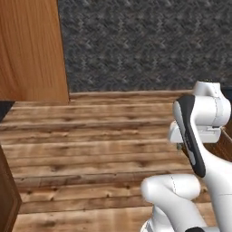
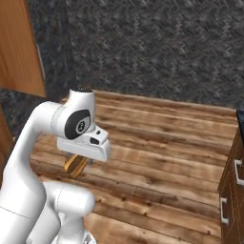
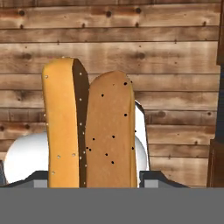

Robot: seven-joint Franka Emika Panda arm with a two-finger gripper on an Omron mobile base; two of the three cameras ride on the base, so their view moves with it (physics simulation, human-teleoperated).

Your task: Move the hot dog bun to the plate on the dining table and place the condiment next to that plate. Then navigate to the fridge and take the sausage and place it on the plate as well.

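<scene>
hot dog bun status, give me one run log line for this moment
phase: carrying | held: hot dog bun in gripper, shut on it | below: wood plank floor | nearby: wooden cabinet | plate: not reached

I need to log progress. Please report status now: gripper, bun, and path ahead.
Gripper shut on hot dog bun, carried above wooden floor. Plate and dining table not in sight. Dark cabinet at right; floor ahead open.

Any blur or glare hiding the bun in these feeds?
Hand view: the tan-orange split hot dog bun is sharp and evenly lit, without glare, held in the hand. Right base view: only its end shows beneath the hand, soft and coarse. Left base view: wood plank floor looks slightly blurry.
</scene>
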